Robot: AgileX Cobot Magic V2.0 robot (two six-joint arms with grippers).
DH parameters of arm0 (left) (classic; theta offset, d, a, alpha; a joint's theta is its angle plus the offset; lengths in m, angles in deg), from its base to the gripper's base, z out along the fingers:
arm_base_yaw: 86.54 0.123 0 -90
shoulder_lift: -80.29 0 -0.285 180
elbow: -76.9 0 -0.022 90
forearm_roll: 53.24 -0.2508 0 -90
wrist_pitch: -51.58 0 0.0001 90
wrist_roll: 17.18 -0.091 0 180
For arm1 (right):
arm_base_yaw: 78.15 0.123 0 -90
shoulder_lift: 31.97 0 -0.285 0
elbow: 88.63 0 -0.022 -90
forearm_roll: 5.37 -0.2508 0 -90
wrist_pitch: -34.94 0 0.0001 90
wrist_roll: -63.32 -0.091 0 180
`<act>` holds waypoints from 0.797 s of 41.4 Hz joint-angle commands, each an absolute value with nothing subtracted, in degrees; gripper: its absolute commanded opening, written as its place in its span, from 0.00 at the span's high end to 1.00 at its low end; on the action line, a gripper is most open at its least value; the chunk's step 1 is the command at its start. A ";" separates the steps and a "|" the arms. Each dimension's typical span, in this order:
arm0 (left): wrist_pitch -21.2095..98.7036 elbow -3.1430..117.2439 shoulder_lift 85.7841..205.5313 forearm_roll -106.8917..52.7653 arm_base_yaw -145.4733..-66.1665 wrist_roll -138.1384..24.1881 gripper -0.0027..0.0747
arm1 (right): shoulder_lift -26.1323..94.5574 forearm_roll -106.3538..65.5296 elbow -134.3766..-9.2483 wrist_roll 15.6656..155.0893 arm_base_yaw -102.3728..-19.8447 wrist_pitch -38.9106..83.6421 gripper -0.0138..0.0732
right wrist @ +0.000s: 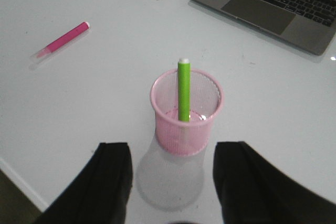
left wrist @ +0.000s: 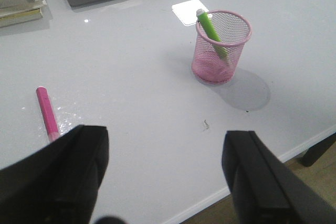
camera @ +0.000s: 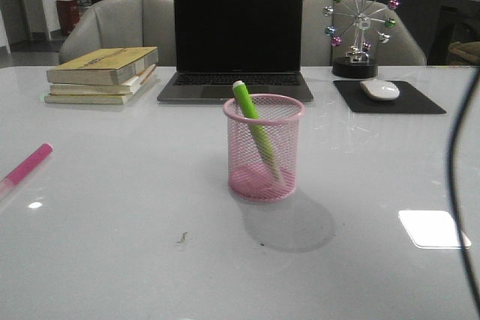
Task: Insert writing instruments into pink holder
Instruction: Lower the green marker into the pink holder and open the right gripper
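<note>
One marker is home: the lime green highlighter-style marker (camera: 253,127) leans inside the pink cylindrical wire-mesh pen cup (camera: 263,157), its pale tip above the rolled rim. The magenta pink marker (camera: 25,165) lies flat on the white table (camera: 135,245), well apart from the cup, on my left-arm side. I judge fetching it is the step in hand. My left gripper (left wrist: 163,177) hangs spread and empty, the pink marker just off its one finger, so it must shift over the barrel, drop and close. My right gripper (right wrist: 173,182) hovers released, empty, near the cup.
</note>
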State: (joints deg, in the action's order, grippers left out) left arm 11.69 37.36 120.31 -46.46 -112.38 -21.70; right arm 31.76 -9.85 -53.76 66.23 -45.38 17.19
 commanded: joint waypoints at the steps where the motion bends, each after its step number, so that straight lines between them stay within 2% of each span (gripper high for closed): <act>1: 16.10 38.90 120.75 -45.90 -112.96 -21.65 0.31 | 23.96 -9.21 -51.09 66.76 -45.61 17.68 0.30; 16: 16.10 38.12 120.75 -45.90 -112.96 -21.65 0.31 | 3.67 -9.21 -42.01 66.76 -45.61 6.61 0.30; 24: 13.72 38.02 124.36 -46.16 -112.58 -20.97 0.31 | 1.56 -9.21 -41.65 66.76 -45.61 5.80 0.30; 33: 11.08 42.70 137.77 -46.87 -106.35 -20.76 0.31 | 1.56 -9.21 -41.65 66.76 -45.61 5.44 0.30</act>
